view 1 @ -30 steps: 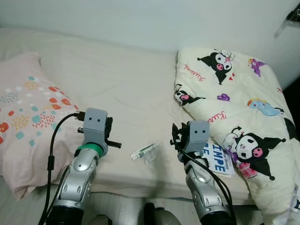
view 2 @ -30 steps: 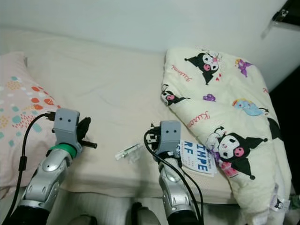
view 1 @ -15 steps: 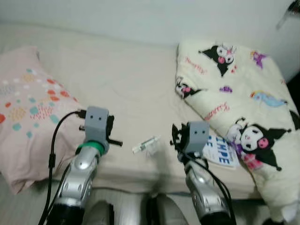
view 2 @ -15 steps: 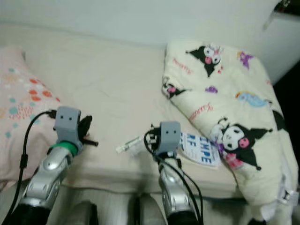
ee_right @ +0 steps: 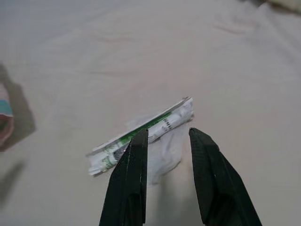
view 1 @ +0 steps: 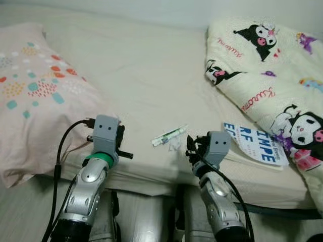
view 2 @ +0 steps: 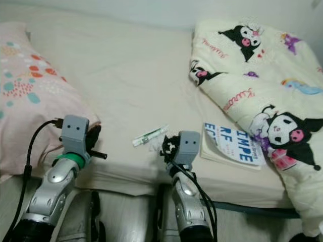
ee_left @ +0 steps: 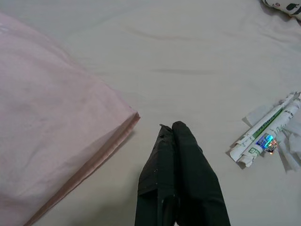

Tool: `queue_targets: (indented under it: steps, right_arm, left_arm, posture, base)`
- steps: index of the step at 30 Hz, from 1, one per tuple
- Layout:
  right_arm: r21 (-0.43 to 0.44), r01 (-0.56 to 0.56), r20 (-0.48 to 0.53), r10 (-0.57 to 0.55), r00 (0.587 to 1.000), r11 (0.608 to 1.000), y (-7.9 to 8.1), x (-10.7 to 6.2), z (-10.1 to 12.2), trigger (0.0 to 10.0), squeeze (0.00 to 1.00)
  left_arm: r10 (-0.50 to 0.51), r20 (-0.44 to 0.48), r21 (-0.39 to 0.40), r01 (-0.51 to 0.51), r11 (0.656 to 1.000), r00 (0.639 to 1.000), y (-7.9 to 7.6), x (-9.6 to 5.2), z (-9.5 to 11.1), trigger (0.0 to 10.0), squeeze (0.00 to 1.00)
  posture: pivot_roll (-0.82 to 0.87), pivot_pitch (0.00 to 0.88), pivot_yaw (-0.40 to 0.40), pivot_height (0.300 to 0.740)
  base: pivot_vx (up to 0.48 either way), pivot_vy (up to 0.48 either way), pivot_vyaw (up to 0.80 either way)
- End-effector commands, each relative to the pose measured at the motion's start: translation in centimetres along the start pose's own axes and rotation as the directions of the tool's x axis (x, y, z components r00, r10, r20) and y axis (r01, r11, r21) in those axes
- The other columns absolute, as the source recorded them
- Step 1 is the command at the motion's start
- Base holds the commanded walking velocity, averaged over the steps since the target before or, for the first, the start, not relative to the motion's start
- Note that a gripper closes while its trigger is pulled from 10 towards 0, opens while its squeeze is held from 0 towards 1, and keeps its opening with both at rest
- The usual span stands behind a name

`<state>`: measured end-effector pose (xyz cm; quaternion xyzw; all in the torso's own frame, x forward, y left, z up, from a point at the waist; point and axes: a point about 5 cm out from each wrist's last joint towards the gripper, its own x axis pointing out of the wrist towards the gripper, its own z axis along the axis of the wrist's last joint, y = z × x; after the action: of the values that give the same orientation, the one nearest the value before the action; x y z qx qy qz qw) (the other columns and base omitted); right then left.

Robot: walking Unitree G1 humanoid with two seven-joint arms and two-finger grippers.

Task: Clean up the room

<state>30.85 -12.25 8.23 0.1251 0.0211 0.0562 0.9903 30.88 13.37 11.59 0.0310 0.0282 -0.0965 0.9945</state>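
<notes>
Cream bedding (view 1: 146, 75) spreads wide, with a pink pillow (view 1: 35, 111) at nine o'clock and a cartoon blanket (view 1: 272, 65) at two o'clock beside a booklet (view 1: 255, 143). At centre lies a green-and-white wrapper (view 1: 169, 136); the right gripper (ee_right: 167, 134) hovers just short of it, fingers apart. The left gripper (ee_left: 171, 129), fingers together, sits near the pillow's edge.

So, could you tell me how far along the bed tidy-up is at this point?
Nothing looks done yet. The wrapper lies on the bed sheet, and the booklet sits beside the cartoon blanket. In hand: the right gripper is open, its fingers either side of the wrapper's near edge. The left gripper is shut, idle by the pillow. Left: grasp the wrapper, remove it, then the booklet.
</notes>
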Motion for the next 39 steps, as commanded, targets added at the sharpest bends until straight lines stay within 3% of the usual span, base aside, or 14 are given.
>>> queue_targets:
  steps: [1, 12, 13, 14, 15, 16, 18, 19, 22, 29, 30, 31, 32, 39]
  right_arm:
    - [0.055, -0.009, -0.034, 0.011, 0.999, 0.998, 0.1, 0.2, -0.4, 10.0, 0.00]
    - [0.182, -0.051, -0.097, 0.069, 0.993, 0.982, 0.5, 1.9, -0.3, 10.0, 0.00]
    - [0.210, -0.035, -0.120, 0.061, 0.991, 0.977, 0.4, 2.2, -0.5, 10.0, 0.20]
    - [0.237, 0.024, -0.177, 0.019, 0.984, 0.971, -0.3, 2.7, -1.1, 10.0, 0.70]
    - [0.237, 0.024, -0.177, 0.019, 0.984, 0.971, -0.3, 2.7, -1.1, 10.0, 0.70]
    - [0.231, 0.067, -0.208, -0.018, 0.978, 0.971, -0.8, 2.8, -1.5, 10.0, 1.00]
    - [0.231, 0.067, -0.208, -0.018, 0.978, 0.971, -0.8, 2.8, -1.5, 10.0, 1.00]
    - [0.223, 0.151, -0.246, -0.094, 0.965, 0.963, -1.6, 2.9, -1.8, 10.0, 1.00]
    - [0.194, 0.186, -0.232, -0.139, 0.963, 0.963, -2.5, 3.0, -1.6, 10.0, 1.00]
    - [0.242, 0.205, -0.234, -0.148, 0.961, 0.948, -3.1, 3.3, -1.3, 10.0, 1.00]
    - [0.267, 0.204, -0.233, -0.142, 0.962, 0.942, -3.2, 3.4, -1.2, 10.0, 0.22]
    - [0.267, 0.204, -0.233, -0.142, 0.962, 0.942, -3.2, 3.4, -1.2, 10.0, 0.22]
    - [0.314, 0.185, -0.223, -0.117, 0.968, 0.931, -3.1, 3.6, -1.0, 10.0, 0.00]
    - [0.398, 0.136, -0.196, -0.061, 0.979, 0.907, -2.8, 4.2, -0.6, 10.0, 0.00]
  left_arm:
    - [-0.011, -0.019, 0.012, 0.011, 1.000, 1.000, -0.1, -0.2, -0.2, 10.0, 0.00]
    - [-0.005, -0.007, 0.023, 0.005, 1.000, 1.000, 0.3, -0.5, 0.3, 10.0, 0.00]
    - [-0.003, 0.001, 0.028, 0.003, 1.000, 1.000, 0.4, -0.6, 0.6, 10.0, 0.00]
    - [0.003, 0.015, 0.035, -0.004, 0.999, 1.000, 0.7, -0.7, 1.2, 10.0, 0.00]
    - [0.003, 0.015, 0.035, -0.004, 0.999, 1.000, 0.7, -0.7, 1.2, 10.0, 0.00]
    - [0.007, 0.020, 0.038, -0.008, 0.999, 1.000, 0.8, -0.8, 1.4, 10.0, 0.00]
    - [0.007, 0.020, 0.038, -0.008, 0.999, 1.000, 0.8, -0.8, 1.4, 10.0, 0.00]
    - [0.015, 0.023, 0.044, -0.016, 0.999, 1.000, 1.1, -1.1, 1.6, 10.0, 0.00]
    - [0.024, 0.017, 0.052, -0.025, 0.998, 1.000, 1.5, -1.7, 1.6, 10.0, 0.00]
    - [0.027, 0.011, 0.061, -0.027, 0.998, 1.000, 1.7, -2.1, 1.7, 10.0, 0.00]
    - [0.027, 0.010, 0.063, -0.027, 0.998, 1.000, 1.7, -2.2, 1.7, 10.0, 0.00]
    - [0.027, 0.010, 0.063, -0.027, 0.998, 1.000, 1.7, -2.2, 1.7, 10.0, 0.00]
    - [0.027, 0.008, 0.067, -0.028, 0.997, 1.000, 1.9, -2.4, 1.9, 10.0, 0.00]
    - [0.030, 0.000, 0.081, -0.030, 0.996, 1.000, 2.2, -3.2, 2.2, 10.0, 0.00]
  posture:
    - [0.04, 0.160, 0.035, 0.595]
    - [0.06, 0.197, 0.037, 0.595]
    - [0.07, 0.207, 0.037, 0.595]
    - [0.08, 0.224, 0.037, 0.595]
    - [0.08, 0.224, 0.037, 0.595]
    - [0.08, 0.226, 0.038, 0.595]
    - [0.08, 0.226, 0.038, 0.595]
    - [0.10, 0.239, 0.039, 0.595]
    - [0.12, 0.251, 0.046, 0.595]
    - [0.14, 0.263, 0.058, 0.595]
    - [0.15, 0.269, 0.064, 0.595]
    - [0.15, 0.269, 0.064, 0.595]
    - [0.16, 0.277, 0.070, 0.595]
    - [0.19, 0.297, 0.079, 0.595]
  base:
    - [0.000, 0.000, 0.00]
    - [0.000, 0.000, 0.00]
    - [0.000, 0.000, 0.00]
    - [0.000, 0.000, 0.00]
    - [0.000, 0.000, 0.00]
    - [0.000, 0.000, 0.00]
    - [0.000, 0.000, 0.00]
    - [0.000, 0.000, 0.00]
    - [0.000, 0.000, 0.00]
    - [0.000, 0.000, 0.00]
    - [0.000, 0.000, 0.00]
    - [0.000, 0.000, 0.00]
    - [0.000, 0.000, 0.00]
    - [0.000, 0.000, 0.00]
